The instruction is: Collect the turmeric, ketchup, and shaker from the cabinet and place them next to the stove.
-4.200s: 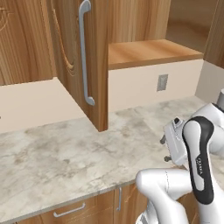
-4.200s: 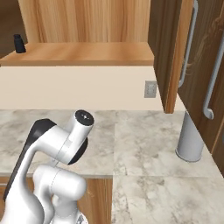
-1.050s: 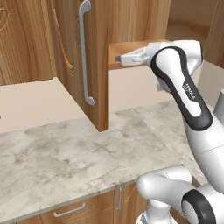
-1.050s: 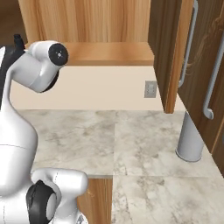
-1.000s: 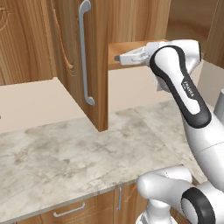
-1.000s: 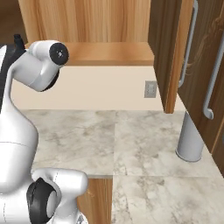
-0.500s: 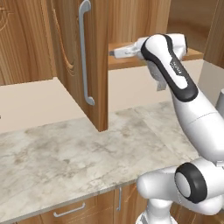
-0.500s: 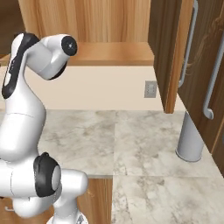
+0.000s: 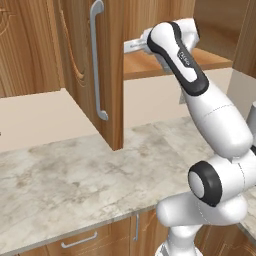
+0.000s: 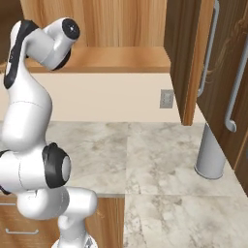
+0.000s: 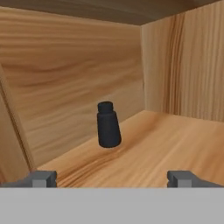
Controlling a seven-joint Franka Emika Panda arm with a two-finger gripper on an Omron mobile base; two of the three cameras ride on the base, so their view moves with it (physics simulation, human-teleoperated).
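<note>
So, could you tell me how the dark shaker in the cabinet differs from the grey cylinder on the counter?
The shaker is black; the cylinder is light grey. The shaker tapers to a narrow cap; the cylinder is straight-sided with a flared foot. The shaker stands on the wooden shelf, the cylinder on the marble counter. Both are upright.

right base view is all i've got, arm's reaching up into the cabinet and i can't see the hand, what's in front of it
Observer: A small dark shaker stands upright on the wooden shelf, ahead of the gripper.
Operator: fingers on it yet
Observer: No. The fingers are spread wide, and the shaker sits beyond them, untouched.
Operator: anything else on that shelf near it
Observer: In the hand view it stands alone near the back corner, with bare wood around it.
</note>
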